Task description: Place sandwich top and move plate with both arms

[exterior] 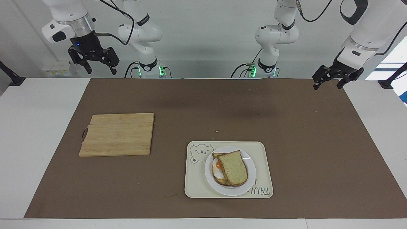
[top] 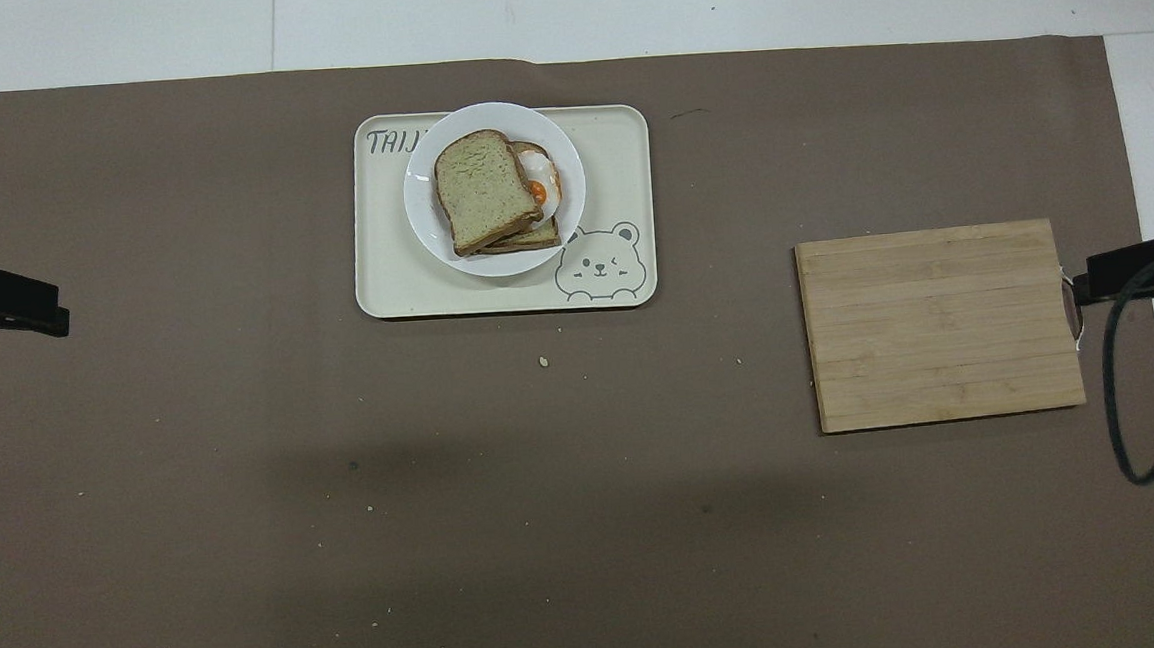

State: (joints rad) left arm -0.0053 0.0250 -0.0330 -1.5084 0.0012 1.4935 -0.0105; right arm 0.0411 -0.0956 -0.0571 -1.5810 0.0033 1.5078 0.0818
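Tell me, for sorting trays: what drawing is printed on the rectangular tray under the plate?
A line-drawn winking bear face on the cream rectangular tray, clearest in the overhead view.

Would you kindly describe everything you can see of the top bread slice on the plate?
The sandwich top is a pale, speckled bread slice with a brown crust, one end flat and the other rounded. It lies flat, skewed across the egg-topped slice beneath, so the egg's yolk and white show beside it, toward the right arm's end. Both sit on the white plate, which rests on the cream tray. Neither claw touches it.
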